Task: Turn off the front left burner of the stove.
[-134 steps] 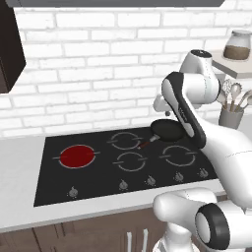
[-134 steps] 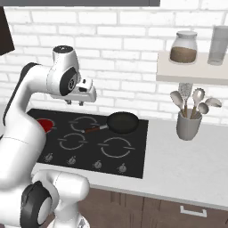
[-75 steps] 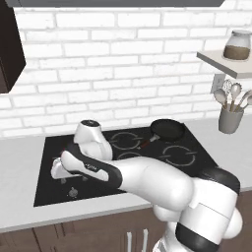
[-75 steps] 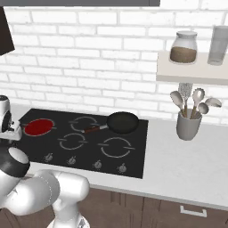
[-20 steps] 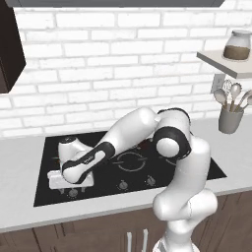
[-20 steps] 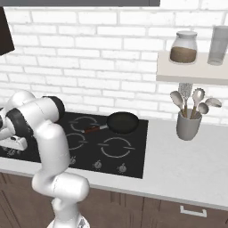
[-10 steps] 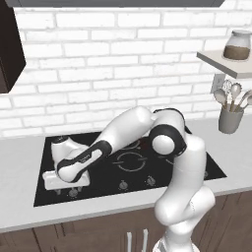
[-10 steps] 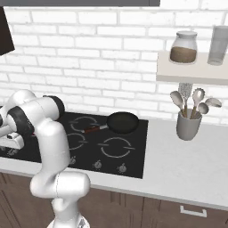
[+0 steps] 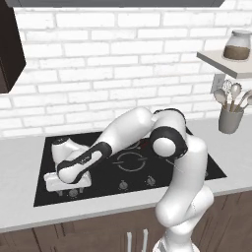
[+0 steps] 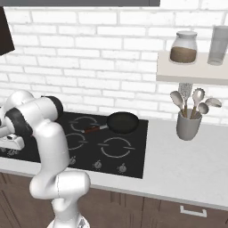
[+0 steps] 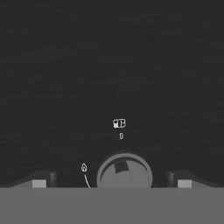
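Two tool [image 11: 112, 183] fingers wide apart, flanking silvery knob [image 11: 124, 171], untouched

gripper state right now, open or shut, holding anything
gripper: open, holding nothing; its fingertips stand wide apart on either side of a stove knob, not touching it.

Wide flat black glass stove [image 11: 109, 65] beneath gripper: dark, smooth, faint horizontal grain, low sheen. Small round silvery knob [image 11: 124, 171] between fingertips: brushed-metal look, dull grey, matt. Small dark finger tips [image 11: 40, 181] beside knob: matt, plastic-like. Round black frying pan [image 10: 123, 122] well off from hand: dark matt finish. Pale grey countertop [image 9: 19, 152] around stove: smooth, matt, stone-like.
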